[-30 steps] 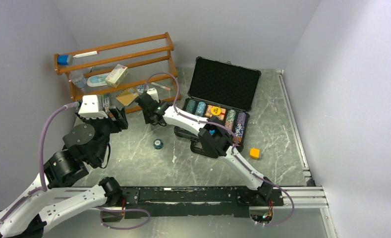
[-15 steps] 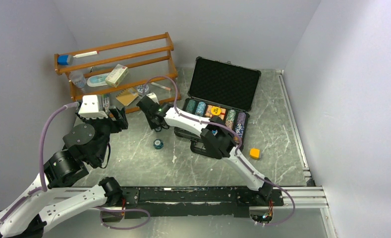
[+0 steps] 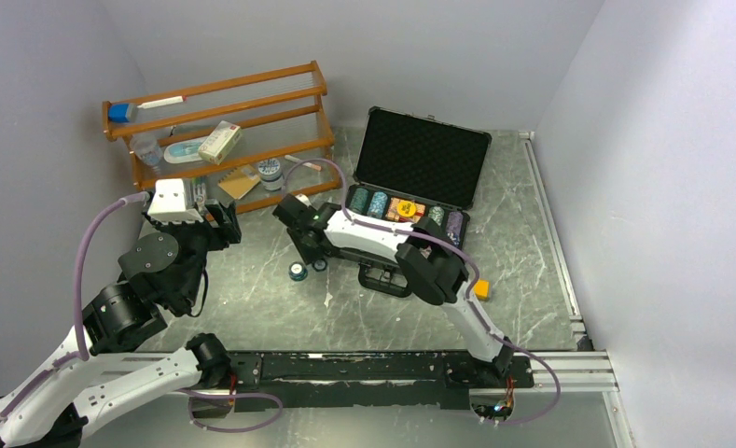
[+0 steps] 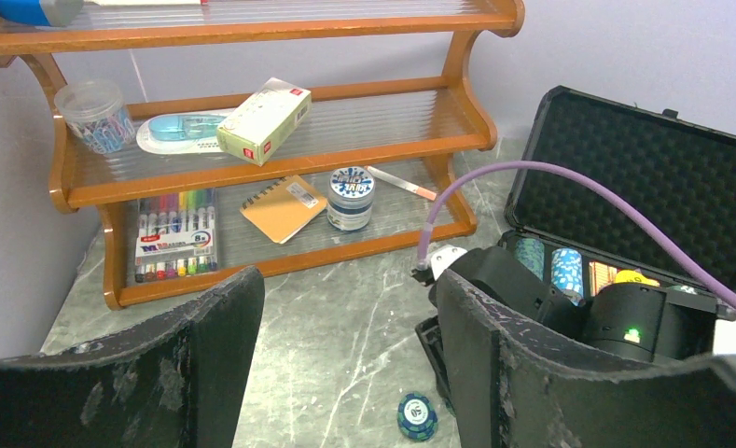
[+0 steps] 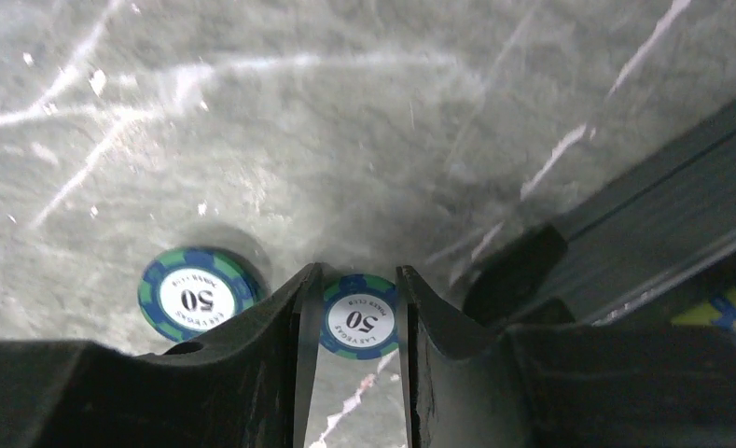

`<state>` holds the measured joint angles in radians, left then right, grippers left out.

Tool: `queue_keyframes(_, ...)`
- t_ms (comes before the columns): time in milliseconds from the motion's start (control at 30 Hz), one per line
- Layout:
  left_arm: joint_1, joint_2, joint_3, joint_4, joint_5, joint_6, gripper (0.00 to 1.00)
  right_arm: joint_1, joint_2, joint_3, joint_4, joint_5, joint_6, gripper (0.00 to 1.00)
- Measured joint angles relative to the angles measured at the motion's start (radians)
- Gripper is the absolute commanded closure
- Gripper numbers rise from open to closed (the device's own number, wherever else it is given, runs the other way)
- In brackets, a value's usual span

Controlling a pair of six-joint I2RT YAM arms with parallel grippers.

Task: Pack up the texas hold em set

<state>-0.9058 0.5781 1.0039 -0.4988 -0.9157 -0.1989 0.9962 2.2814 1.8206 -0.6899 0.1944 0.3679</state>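
Observation:
The black case (image 3: 422, 157) stands open at the back right, with rows of striped chips (image 3: 378, 203) and card decks in its tray. My right gripper (image 3: 318, 264) is low over the table, left of the case handle (image 3: 383, 281). In the right wrist view its jaws (image 5: 356, 276) close on the edges of a green-blue "50" chip (image 5: 360, 317). A second such chip (image 5: 194, 297) lies on the table just to its left; it also shows in the top view (image 3: 297, 272) and the left wrist view (image 4: 417, 415). My left gripper (image 4: 345, 289) is open and empty, raised at the left.
The orange wooden rack (image 3: 224, 103) with pens, a notebook and boxes stands at the back left. A small orange cube (image 3: 479, 288) lies right of the case. The right arm (image 4: 625, 317) and its purple cable cross in front of the case (image 4: 644, 177).
My right gripper has moved from near the rack toward me, to just right of the loose chip. The left arm has not moved.

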Motion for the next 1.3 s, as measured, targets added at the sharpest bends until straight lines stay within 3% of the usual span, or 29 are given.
queue_keyframes(300,0.000,0.000,0.000,0.000,0.000,0.000,0.27,0.008,-0.138,-0.223,0.045,-0.072,0.009,0.59)
queue_keyframes(600,0.000,0.000,0.000,0.000,0.000,0.000,0.27,0.060,-0.188,-0.297,0.034,-0.074,0.012,0.45)
queue_keyframes(1300,0.000,0.000,-0.004,0.000,0.000,-0.001,0.28,0.066,-0.231,-0.362,0.045,-0.067,0.039,0.59)
